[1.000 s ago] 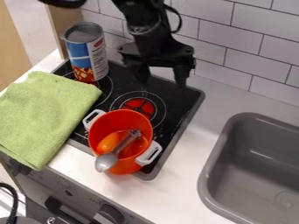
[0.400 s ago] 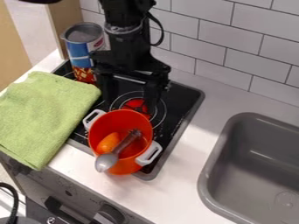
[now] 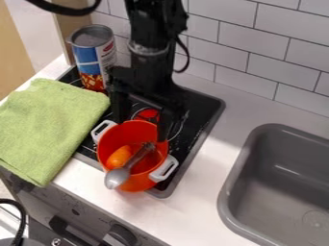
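Open gripper (image 3: 143, 129) poised at far side of orange pot (image 3: 133, 185)

The pot is set on the stove (image 3: 204, 111), just nearer than the gripper. The fingers are spread wide about its far rim, with nothing grasped; whether the rim is touched cannot be told. A silver spoon (image 3: 117, 178) is propped inside the pot, beside an orange object (image 3: 118, 157).

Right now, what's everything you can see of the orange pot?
The orange pot is upright, open and plastic-looking, with two white handles. It stands on the black stove. A rounded orange thing lies inside, and a grey spoon leans across the rim. The gripper hangs behind; touching or not, I can't tell.
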Robot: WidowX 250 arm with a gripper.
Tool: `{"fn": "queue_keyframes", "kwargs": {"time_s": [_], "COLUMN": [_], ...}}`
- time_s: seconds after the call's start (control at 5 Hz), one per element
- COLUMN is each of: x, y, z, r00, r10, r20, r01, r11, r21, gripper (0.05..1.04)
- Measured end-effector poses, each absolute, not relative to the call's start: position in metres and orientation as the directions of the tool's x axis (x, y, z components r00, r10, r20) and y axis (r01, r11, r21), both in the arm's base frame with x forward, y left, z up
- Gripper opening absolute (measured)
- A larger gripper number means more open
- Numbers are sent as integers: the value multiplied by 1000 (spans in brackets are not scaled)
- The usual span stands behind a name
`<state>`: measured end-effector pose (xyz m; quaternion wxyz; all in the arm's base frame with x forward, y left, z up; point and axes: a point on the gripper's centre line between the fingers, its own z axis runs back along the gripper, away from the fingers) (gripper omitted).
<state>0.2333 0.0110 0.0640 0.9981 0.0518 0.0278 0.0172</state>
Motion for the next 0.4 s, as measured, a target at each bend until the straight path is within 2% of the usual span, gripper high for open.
{"fn": "queue_keyframes", "kwargs": {"time_s": [0.4], "x": [220], "y": [19], "z": [52], "r00": [993], "r10": [-54], "r20": [-102], "r01": [65], "r11": [992], "r21": [107], "gripper": [1000]}}
